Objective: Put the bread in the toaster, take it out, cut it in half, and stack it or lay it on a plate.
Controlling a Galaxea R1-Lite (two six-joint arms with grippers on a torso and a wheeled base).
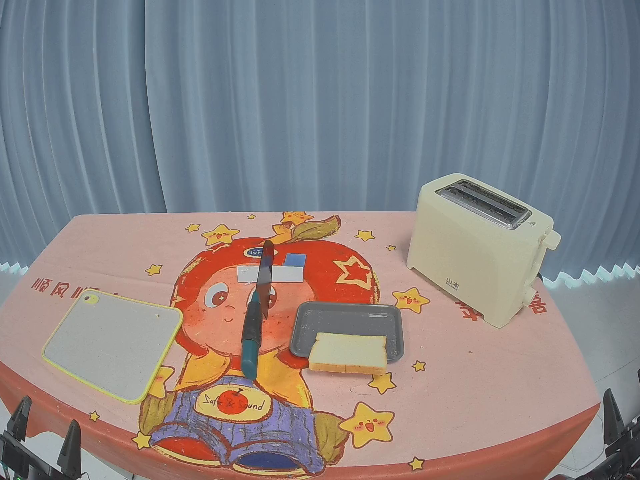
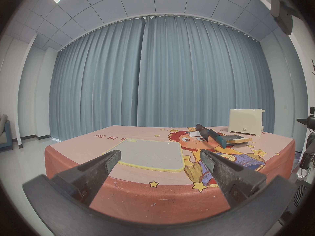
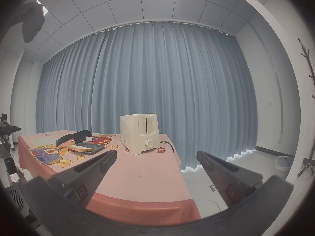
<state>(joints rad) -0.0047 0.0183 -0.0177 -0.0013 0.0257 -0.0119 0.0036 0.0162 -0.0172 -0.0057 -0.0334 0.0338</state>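
Tan bread (image 1: 347,353) in the head view: one slice lying flat, half on the grey tray (image 1: 347,315) and overhanging its rim on the side facing the desk (image 1: 467,381) front edge. The slice's long axis runs parallel to that front edge, and its crust edges are square to the tray. The toaster (image 1: 480,248) is toward the far right corner, with its slots running diagonally to the desk edges. The knife (image 1: 257,308) is just beside the tray, blade toward the far edge and propped on a white block (image 1: 270,273), handle toward the front edge. The cutting board (image 1: 110,345) is near the front left corner. The left hand (image 1: 47,428) and right hand (image 1: 623,428) sit below the front edge, well apart from everything.

Left wrist view: the left hand (image 2: 160,156) is spread wide and empty, off the desk's front left corner. The cutting board (image 2: 151,154) is nearest, with the knife (image 2: 211,135) and bread (image 2: 239,140) beyond it.

Right wrist view: the right hand (image 3: 157,156) is also wide and empty, off the right side of the desk. The toaster (image 3: 140,133) shows its dial end, and the bread (image 3: 79,147) lies low on the tray (image 3: 93,146).

Risks, as I judge them:
- The slice is soft and flat, so a hard pinch on the overhang could crush or tear it.
- The tray may slide or tip when the slice is lifted.
- The slice must be turned upright and lined up with the diagonal slot, or it will catch on the rim.
- A reach from the left could knock the propped knife.
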